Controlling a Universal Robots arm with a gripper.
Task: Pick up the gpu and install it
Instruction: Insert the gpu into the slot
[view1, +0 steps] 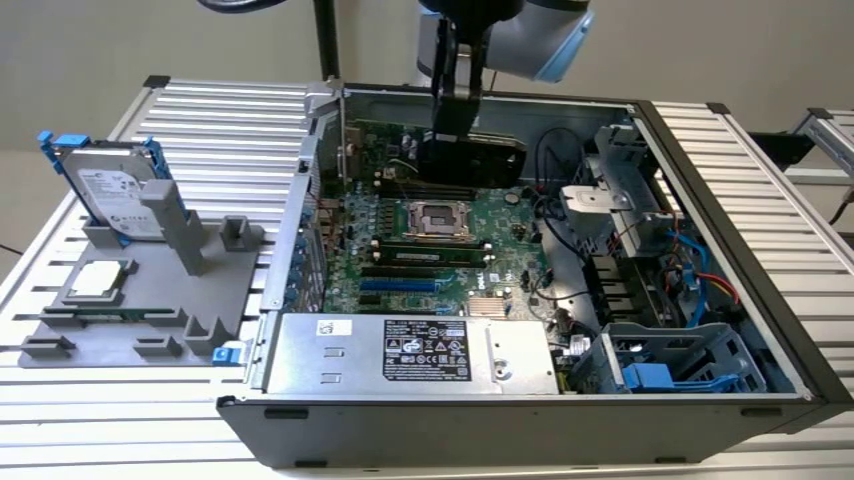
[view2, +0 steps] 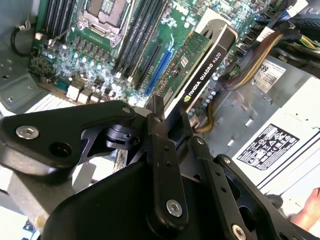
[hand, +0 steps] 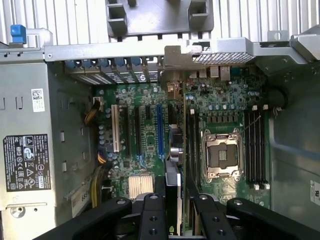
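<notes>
Black-shrouded gpu (view1: 487, 160): held on edge over the motherboard (view1: 414, 250), at 12 o'clock of the board in the exterior view, just beyond the open processor socket (view1: 434, 218).
Jaws: pinching the gpu by its upper edge, below the arm (view1: 534, 40).
Card faces: in the second wrist view the gpu (view2: 202, 67) shows a green board on one side and a black shroud on the other, tilted above the blue slot (view2: 159, 70).
Slots: the blue slot (hand: 160, 132) and its neighbours stand unfilled in the first wrist view; the gpu is not seated.
Case (view1: 727, 190): open, lying on the slatted surface (view1: 214, 110).
Power supply (view1: 400, 350): at 6 o'clock of the motherboard.
Hard drive (view1: 114, 190): silver with blue rails, upright in the grey holder (view1: 147, 300) at 9 o'clock of the case.
</notes>
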